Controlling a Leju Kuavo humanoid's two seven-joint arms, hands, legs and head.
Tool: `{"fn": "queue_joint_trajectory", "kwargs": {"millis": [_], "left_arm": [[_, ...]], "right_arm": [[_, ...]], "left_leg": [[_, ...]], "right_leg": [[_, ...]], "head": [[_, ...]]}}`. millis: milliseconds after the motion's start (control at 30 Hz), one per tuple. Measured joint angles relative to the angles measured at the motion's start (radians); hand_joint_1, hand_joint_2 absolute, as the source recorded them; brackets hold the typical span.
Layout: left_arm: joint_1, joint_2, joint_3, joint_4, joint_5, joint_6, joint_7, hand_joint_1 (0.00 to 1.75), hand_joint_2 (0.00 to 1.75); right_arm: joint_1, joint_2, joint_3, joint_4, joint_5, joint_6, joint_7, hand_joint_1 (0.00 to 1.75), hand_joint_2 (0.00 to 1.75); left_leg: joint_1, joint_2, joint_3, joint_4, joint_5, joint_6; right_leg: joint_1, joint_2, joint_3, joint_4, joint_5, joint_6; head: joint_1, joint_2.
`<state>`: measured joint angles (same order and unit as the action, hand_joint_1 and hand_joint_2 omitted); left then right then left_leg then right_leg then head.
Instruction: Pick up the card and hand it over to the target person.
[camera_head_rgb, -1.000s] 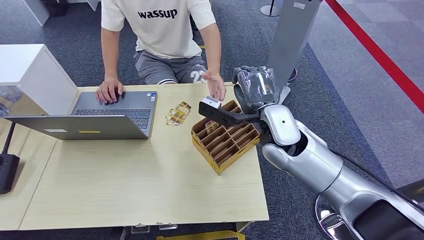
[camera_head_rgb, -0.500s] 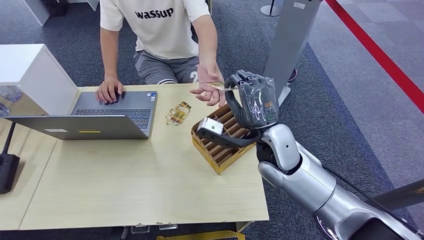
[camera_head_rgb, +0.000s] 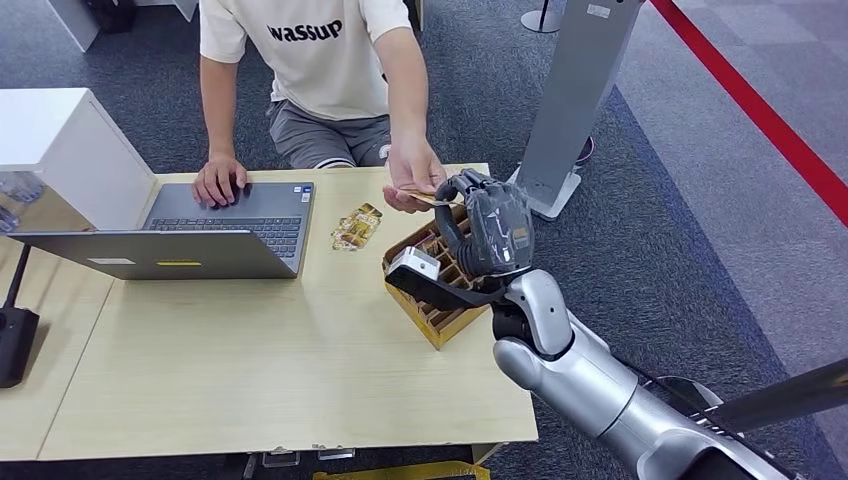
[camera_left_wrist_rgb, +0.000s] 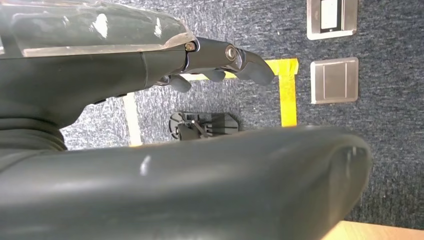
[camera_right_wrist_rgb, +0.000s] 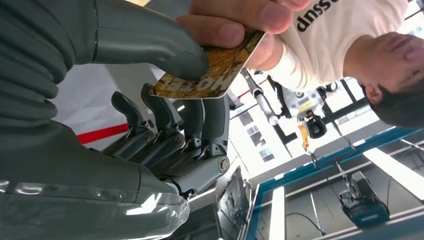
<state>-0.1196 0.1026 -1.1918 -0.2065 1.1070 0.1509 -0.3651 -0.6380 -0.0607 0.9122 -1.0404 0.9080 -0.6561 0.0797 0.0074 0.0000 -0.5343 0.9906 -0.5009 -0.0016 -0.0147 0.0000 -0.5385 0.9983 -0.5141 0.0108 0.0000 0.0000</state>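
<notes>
Above tray (camera_head_rgb: 432, 318) | right hand (camera_head_rgb: 487, 222) and person's hand (camera_head_rgb: 412, 172) pinch card (camera_right_wrist_rgb: 210, 75), half hidden

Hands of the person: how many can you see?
2. One hand rests on the laptop. The other hand holds the card that the robot's right hand also pinches.

Silver right arm (camera_head_rgb: 600, 385) – dark grey robot hand (camera_head_rgb: 490, 225) under clear film.

Right arm raised and extended forward; right hand (camera_head_rgb: 488, 222) pinching card (camera_right_wrist_rgb: 210, 74) between thumb and finger. Left hand (camera_left_wrist_rgb: 150, 70) hanging, fingers loosely extended.
</notes>
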Motion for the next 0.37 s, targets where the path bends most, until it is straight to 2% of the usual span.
{"fn": "queue_joint_trajectory", "kwargs": {"millis": [100, 167, 300, 367], "left_arm": [[-0.002, 0.001, -0.017, 0.000, -0.017, -0.007, 0.002, 0.00, 0.00], [0.001, 0.001, -0.011, 0.001, -0.011, -0.001, -0.002, 0.00, 0.00], [0.006, 0.000, 0.010, 0.002, 0.012, 0.017, 0.013, 0.00, 0.00], [0.006, -0.001, 0.012, 0.002, 0.015, 0.020, 0.018, 0.00, 0.00]], "right_arm": [[0.005, 0.009, -0.009, 0.017, -0.029, -0.007, -0.021, 0.01, 1.75], [0.020, 0.013, -0.033, 0.007, -0.132, -0.004, -0.072, 0.00, 1.75], [0.074, 0.021, -0.133, -0.036, -0.598, 0.078, -0.296, 0.00, 1.75], [0.089, 0.018, -0.155, -0.049, -0.723, 0.109, -0.347, 0.00, 1.75]], "left_leg": [[0.000, 0.000, 0.000, -0.001, 0.001, 0.000], [0.000, 0.000, 0.000, 0.000, 0.000, 0.000], [0.001, -0.001, 0.000, -0.001, 0.001, 0.000], [0.001, -0.001, -0.001, -0.001, 0.001, 0.000]], "right_leg": [[0.000, 0.000, 0.000, -0.001, 0.001, 0.000], [0.000, 0.000, 0.000, -0.001, 0.001, 0.000], [0.001, -0.001, 0.000, -0.002, 0.001, 0.000], [0.001, -0.002, 0.000, -0.001, 0.001, 0.000]], "head": [[0.000, 0.000], [0.000, 0.000], [0.000, 0.000], [0.000, 0.000]]}}
